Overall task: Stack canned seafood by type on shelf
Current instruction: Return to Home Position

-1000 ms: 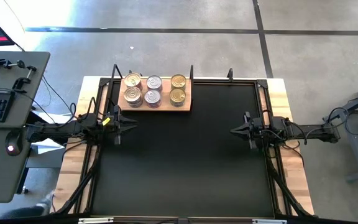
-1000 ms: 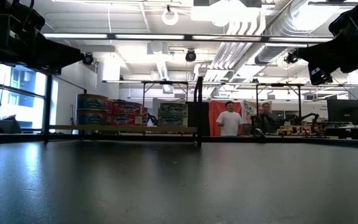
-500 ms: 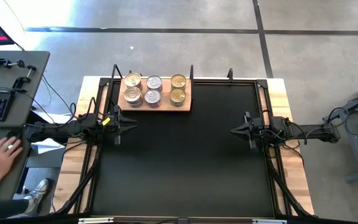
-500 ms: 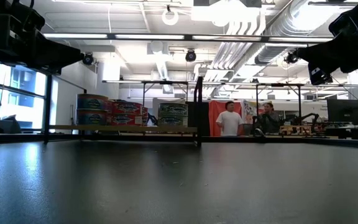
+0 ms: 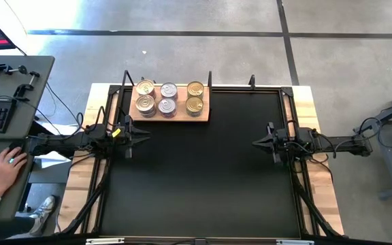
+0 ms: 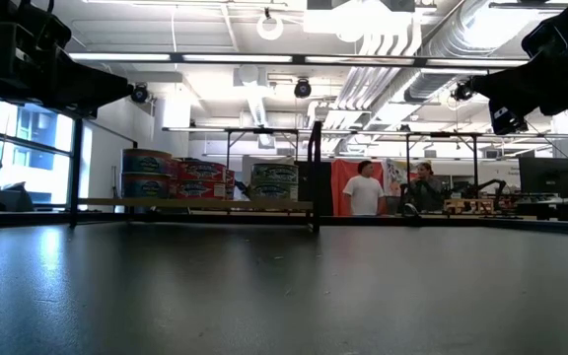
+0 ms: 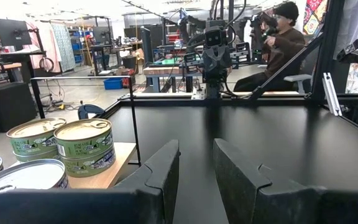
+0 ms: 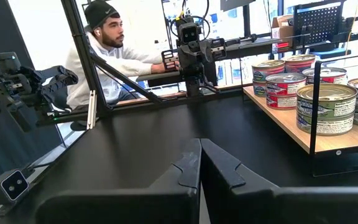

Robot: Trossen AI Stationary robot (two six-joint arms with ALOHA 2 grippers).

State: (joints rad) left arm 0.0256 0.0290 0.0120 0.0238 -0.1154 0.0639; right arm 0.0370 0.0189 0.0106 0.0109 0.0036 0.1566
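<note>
Six can stacks (image 5: 167, 107) unchanged on shelf (image 5: 182, 102); left claw (image 5: 147, 135) slightly apart, right claw (image 5: 256, 143) together, both unmoved.

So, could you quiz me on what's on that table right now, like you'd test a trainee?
1. True or false: the left gripper is holding something.
2. Looking from above, how many cans show their tops on the shelf? A four, B six, C nine.
3. Fill in: the right gripper has its fingers ____.
Key: 1 false, it is open and empty; 2 B; 3 shut.
</note>
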